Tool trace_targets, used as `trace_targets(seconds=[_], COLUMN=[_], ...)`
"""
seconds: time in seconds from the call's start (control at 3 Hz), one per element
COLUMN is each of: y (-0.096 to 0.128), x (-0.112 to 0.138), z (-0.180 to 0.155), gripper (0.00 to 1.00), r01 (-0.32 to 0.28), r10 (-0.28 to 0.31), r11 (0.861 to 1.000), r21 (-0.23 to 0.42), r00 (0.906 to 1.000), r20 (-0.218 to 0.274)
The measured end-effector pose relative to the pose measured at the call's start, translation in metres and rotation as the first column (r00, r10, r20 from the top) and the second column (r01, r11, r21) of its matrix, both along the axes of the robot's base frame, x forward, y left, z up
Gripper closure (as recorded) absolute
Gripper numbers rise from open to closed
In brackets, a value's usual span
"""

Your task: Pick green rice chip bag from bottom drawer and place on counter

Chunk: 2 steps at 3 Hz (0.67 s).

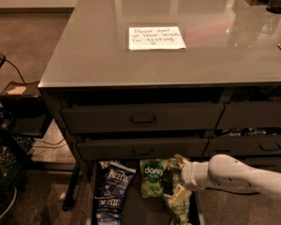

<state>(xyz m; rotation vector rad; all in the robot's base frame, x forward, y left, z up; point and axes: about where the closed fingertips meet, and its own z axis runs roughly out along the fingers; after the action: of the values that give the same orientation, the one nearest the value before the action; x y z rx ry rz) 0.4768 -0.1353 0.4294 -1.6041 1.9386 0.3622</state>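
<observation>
The green rice chip bag [154,177], bright green with white "dang" lettering, lies in the open bottom drawer [131,210] at the foot of the cabinet. My gripper [178,179] reaches in from the right on a white arm and sits at the bag's right edge. Its fingers are spread, one finger [180,161] above and one below, over the duller green bag to the right. The bag still rests in the drawer. The counter [93,55] is a glossy grey top with a white handwritten note [156,38].
A dark blue Kettle bag [110,186] lies left of the green bag in the drawer. Another duller green bag [179,211] lies under my gripper. Two closed drawers with recessed handles [143,118] are above. Cables and dark equipment [9,139] stand on the floor at left.
</observation>
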Motion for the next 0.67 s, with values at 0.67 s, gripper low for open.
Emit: trace_targets(seconds=[0.67], y=[0.036], x=[0.026], z=[-0.089], gripper=[0.00], r01=[-0.011], r10=[0.016], r11=[0.996], r21=[0.085], r00=[0.9984], r20=[-0.054])
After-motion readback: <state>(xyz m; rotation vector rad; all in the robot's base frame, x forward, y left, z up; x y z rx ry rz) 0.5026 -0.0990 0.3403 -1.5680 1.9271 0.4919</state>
